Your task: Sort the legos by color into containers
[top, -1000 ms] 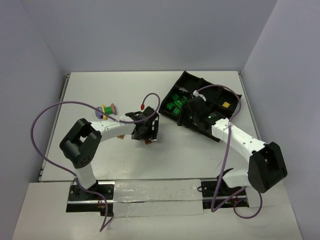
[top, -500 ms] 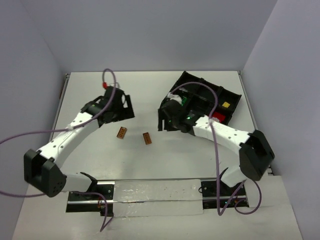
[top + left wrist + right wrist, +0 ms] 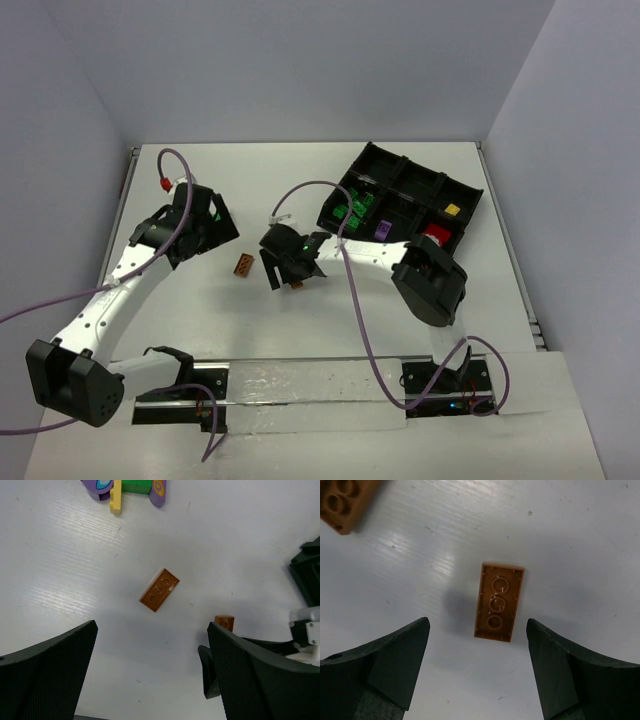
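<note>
A brown brick (image 3: 499, 601) lies hollow side up on the tabletop (image 3: 420, 290), left of the tray (image 3: 470, 192). A second brown brick (image 3: 159, 589), also hollow side up, sits further left of the tray. Right fingers (image 3: 395, 665) straddle the first, wide open, touching nothing. Left fingers (image 3: 50, 675) gape wide too, empty.

The overhead camera looks down from above and behind the arm bases and takes in the whole counter (image 3: 260, 190). The left wrist camera faces straight down from moderate height. The right wrist camera hangs much nearer. All three views share the two upturned brown bricks (image 3: 498, 601).
</note>
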`<state>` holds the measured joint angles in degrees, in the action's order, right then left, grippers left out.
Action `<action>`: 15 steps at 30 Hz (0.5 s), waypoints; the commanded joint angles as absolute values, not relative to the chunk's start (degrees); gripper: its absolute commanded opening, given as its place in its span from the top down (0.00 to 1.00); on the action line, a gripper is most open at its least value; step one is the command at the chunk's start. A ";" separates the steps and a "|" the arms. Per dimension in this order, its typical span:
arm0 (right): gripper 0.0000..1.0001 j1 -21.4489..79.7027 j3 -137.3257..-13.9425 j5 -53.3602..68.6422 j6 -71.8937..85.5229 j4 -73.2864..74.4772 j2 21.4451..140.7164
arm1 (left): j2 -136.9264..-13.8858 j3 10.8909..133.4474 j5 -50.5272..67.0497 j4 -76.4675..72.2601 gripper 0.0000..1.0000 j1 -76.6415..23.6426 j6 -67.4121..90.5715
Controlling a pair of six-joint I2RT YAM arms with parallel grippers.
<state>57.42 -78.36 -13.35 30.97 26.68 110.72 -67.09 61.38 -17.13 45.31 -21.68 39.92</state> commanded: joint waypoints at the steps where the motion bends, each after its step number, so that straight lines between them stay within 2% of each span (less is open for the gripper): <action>1: 0.14 58.01 -81.47 -17.56 31.06 29.44 113.46 | -68.20 61.63 -14.07 43.49 0.01 -21.18 40.62; 6: 0.21 58.10 -81.01 -18.83 31.96 29.78 115.49 | -69.24 61.64 -14.19 42.88 0.01 -21.18 39.88; 8: 0.28 58.10 -80.83 -18.97 32.34 29.41 116.21 | -69.66 61.89 -14.53 42.80 0.01 -21.18 39.63; 9: 0.35 58.10 -80.70 -18.86 32.39 29.15 116.39 | -70.04 61.97 -14.63 42.77 0.01 -21.18 39.54; 10: 0.50 58.16 -80.82 -18.63 32.68 28.92 116.57 | -70.62 62.03 -14.35 42.54 0.01 -21.18 39.48; 14: 0.94 58.18 -81.40 -19.01 32.49 28.78 114.93 | -71.73 62.89 -13.86 42.36 0.01 -21.18 39.06; 15: 1.00 58.14 -81.52 -19.38 32.08 28.74 113.78 | -71.76 62.89 -14.06 42.36 0.01 -21.18 39.02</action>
